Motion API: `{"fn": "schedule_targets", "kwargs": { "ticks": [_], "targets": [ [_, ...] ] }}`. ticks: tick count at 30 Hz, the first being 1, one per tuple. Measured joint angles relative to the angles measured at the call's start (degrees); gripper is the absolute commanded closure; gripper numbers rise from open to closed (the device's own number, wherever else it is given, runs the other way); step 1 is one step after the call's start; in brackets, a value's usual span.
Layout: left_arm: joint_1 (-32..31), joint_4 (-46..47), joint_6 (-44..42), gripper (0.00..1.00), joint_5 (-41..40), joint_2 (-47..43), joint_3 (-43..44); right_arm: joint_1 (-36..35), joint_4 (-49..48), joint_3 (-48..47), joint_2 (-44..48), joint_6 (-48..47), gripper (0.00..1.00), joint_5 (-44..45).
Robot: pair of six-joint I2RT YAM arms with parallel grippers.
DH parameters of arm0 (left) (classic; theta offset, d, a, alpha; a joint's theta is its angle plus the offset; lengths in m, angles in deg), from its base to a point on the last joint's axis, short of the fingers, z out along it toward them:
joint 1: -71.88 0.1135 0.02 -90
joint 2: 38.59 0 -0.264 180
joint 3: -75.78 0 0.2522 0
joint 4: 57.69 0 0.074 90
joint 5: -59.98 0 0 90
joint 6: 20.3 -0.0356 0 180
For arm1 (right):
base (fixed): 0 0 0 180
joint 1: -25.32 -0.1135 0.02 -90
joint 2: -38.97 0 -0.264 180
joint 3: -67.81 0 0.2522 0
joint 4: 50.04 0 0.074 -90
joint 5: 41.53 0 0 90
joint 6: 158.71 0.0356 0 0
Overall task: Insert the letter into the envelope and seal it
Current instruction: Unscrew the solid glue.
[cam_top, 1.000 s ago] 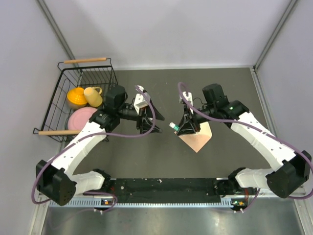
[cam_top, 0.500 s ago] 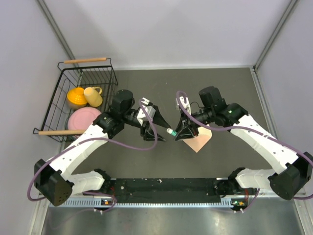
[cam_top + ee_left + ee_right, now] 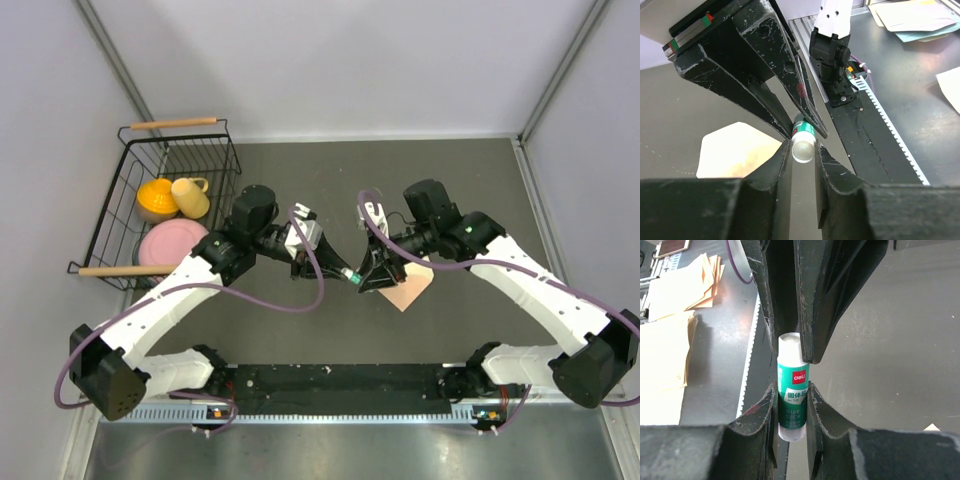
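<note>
A white-and-green glue stick [image 3: 793,390] hangs in the air between both grippers. My right gripper [image 3: 792,392] is shut on its green body. My left gripper [image 3: 803,151] comes from the opposite side, and its fingers press on the stick's white cap end [image 3: 803,149]. In the top view the left gripper [image 3: 343,271] and the right gripper [image 3: 364,279] meet tip to tip over the middle of the table. The peach envelope [image 3: 408,287] lies flat on the dark table, partly under the right gripper, and shows pale in the left wrist view as the envelope [image 3: 735,150]. The letter is out of view.
A black wire basket [image 3: 112,205] stands at the far left with a yellow bowl [image 3: 157,198], a yellow cup [image 3: 190,195] and a pink plate [image 3: 165,240]. The black base rail [image 3: 330,385] runs along the near edge. Loose papers [image 3: 670,330] lie beyond the table.
The left arm swung right toward the right gripper, and its jaws narrowed onto the glue stick's cap. The right gripper shifted slightly toward the near edge, still holding the stick.
</note>
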Motion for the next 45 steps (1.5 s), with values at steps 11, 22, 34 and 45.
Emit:
{"fn": "schedule_targets", "kwargs": {
  "ticks": [11,22,34,45],
  "targets": [
    [-1.29,-3.63,-1.51,1.00,-0.35,0.04,0.48,-0.04,-0.31,-0.09,0.00,0.76,0.59,0.17],
    [-2.12,-11.47,-6.36,1.00,-2.80,1.92,4.28,-0.46,0.50,-0.52,-1.97,2.19,0.95,-1.79],
    [9.70,3.74,18.78,0.23,-0.87,-0.31,0.81,2.45,-1.81,-4.90,-3.91,8.87,1.00,-1.90],
    [12.59,49.77,61.11,0.27,-6.29,-2.27,-15.45,9.49,-51.32,-1.84,-2.14,52.63,1.00,2.40]
  ]
}}
